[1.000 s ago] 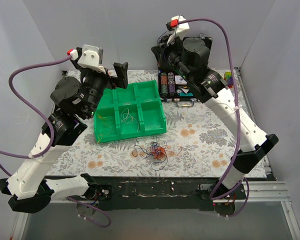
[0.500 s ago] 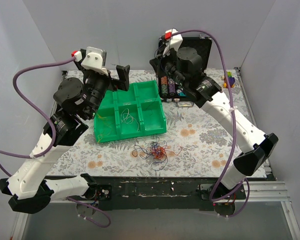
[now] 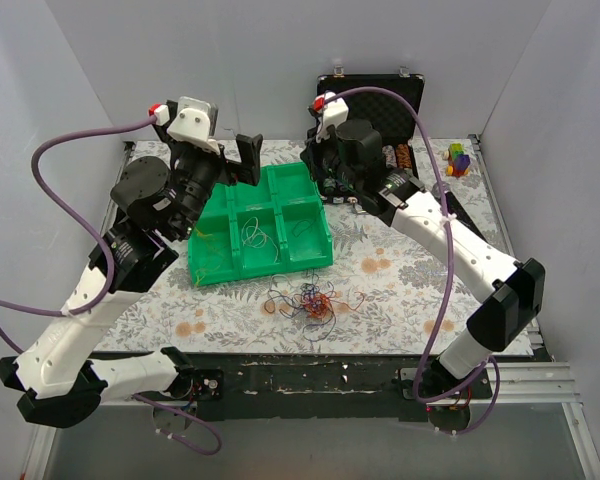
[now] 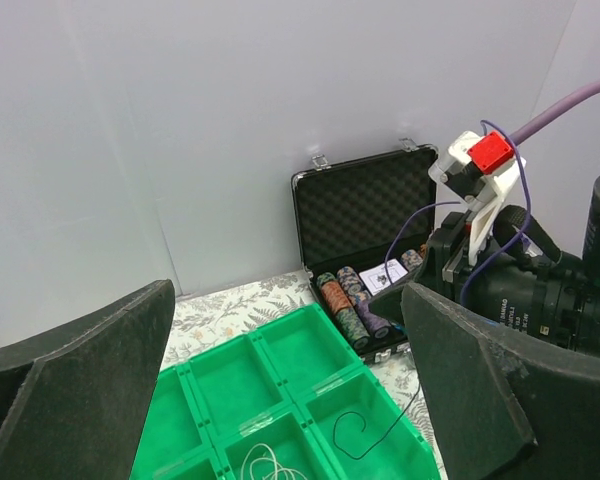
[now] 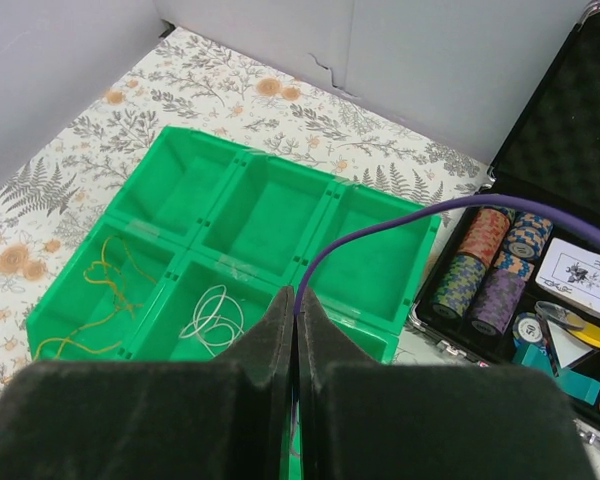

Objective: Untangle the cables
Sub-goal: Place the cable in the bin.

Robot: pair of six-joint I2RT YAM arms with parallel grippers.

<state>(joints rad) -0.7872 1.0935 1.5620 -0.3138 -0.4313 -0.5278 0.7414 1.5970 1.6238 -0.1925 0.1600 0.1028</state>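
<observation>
A tangle of thin red, blue, orange and black cables [image 3: 311, 301] lies on the patterned mat in front of the green tray [image 3: 261, 272]. Single cables lie in its compartments: an orange one [image 5: 98, 291], a white one [image 5: 210, 316] and a dark one [image 4: 361, 441]. My right gripper [image 5: 296, 298] hovers over the tray's right side [image 3: 326, 184]. It is shut on a thin blue-purple cable [image 5: 380, 226] that arches up to the right. My left gripper [image 4: 288, 292] hangs open and empty above the tray's back left [image 3: 243, 160].
An open black case [image 3: 371, 97] with stacks of poker chips [image 5: 500, 262] stands behind the tray at the back. Small coloured blocks [image 3: 458, 158] sit at the back right. Grey walls close in the back and both sides.
The right arm has moved lower over the tray's right side, still shut. The left arm has crept slightly right, still open.
</observation>
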